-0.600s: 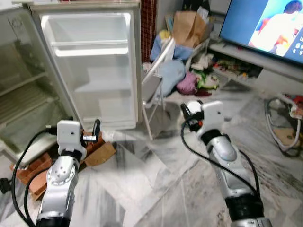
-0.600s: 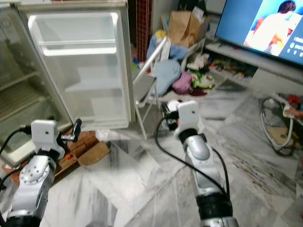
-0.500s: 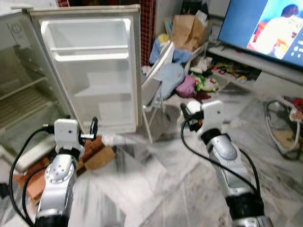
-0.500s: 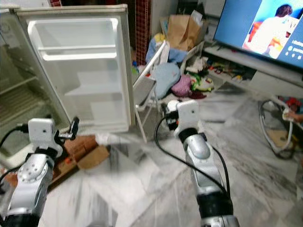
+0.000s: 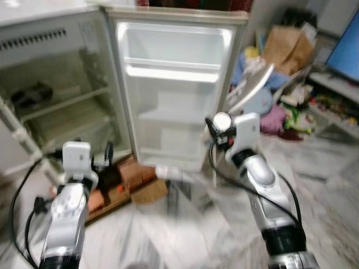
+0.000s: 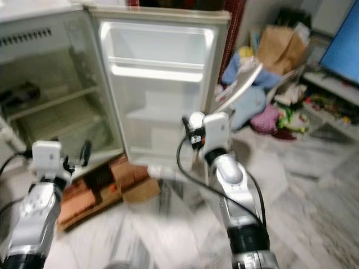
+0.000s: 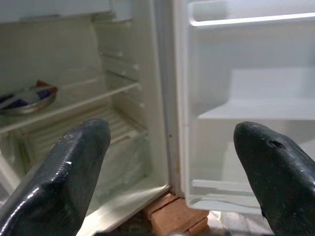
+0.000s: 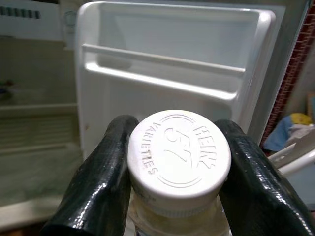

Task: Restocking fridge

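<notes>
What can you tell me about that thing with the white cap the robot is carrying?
It is a bottle with a round white plastic cap, embossed with "Heinz 57 Varieties". Below the cap the neck looks pale and clear; the rest is hidden. The right pincer grips it just under the cap, a black finger pressed on each side. It is held up in front of the open fridge door, not touching it.

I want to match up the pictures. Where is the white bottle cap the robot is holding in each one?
Left eye view: the white bottle cap sits at the tip of the right arm, in front of the open fridge door.
Right eye view: same spot, just left of the wrist.
Left wrist view: not there; the open left gripper faces the fridge.
Right wrist view: centre, squeezed between the right gripper's black fingers.
Shared landmark: the fridge door shelves.
</notes>
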`<state>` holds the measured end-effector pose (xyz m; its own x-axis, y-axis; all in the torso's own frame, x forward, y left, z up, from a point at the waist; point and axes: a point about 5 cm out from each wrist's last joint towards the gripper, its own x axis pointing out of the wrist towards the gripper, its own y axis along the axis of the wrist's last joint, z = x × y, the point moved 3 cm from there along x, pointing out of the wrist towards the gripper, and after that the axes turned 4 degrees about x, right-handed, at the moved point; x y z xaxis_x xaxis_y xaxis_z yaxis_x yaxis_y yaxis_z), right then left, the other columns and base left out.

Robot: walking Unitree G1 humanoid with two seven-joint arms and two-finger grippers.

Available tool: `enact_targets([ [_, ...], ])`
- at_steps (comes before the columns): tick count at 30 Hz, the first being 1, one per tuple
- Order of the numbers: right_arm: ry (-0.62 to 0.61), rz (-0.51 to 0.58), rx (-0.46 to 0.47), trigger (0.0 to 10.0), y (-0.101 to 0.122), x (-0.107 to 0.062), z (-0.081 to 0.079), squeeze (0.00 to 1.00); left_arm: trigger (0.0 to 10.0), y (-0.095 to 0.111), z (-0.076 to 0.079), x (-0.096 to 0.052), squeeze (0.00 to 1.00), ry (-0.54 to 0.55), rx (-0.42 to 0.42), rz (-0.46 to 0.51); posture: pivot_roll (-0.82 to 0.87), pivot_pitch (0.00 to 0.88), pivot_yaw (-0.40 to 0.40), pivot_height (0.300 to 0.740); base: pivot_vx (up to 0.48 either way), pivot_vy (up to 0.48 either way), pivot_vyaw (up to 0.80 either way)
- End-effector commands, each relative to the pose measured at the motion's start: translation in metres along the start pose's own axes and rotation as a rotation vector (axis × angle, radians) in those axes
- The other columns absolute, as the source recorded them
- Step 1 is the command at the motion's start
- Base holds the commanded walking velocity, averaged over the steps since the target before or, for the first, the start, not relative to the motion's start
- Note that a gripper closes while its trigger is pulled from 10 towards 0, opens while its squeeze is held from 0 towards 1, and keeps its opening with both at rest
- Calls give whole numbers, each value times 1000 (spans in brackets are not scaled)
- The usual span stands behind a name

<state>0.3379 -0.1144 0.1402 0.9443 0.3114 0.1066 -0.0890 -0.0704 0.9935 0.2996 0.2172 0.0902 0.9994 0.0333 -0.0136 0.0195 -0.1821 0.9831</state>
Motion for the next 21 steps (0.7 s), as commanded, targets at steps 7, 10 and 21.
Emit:
enact_targets([
  [7,-59,67,-1,10000,17,8,8,0,10000,-2,3,-2,0,-73,24,-29,143,0,-58,740,46,447,0],
  [10,-72,56,8,10000,15,8,9,0,10000,1,4,-2,0,-81,7,-2,142,0,-58,740,0,472,0],
  [21,-83,56,14,10000,15,9,9,0,10000,3,6,0,0,-96,11,-1,142,0,-56,740,0,465,-800],
])
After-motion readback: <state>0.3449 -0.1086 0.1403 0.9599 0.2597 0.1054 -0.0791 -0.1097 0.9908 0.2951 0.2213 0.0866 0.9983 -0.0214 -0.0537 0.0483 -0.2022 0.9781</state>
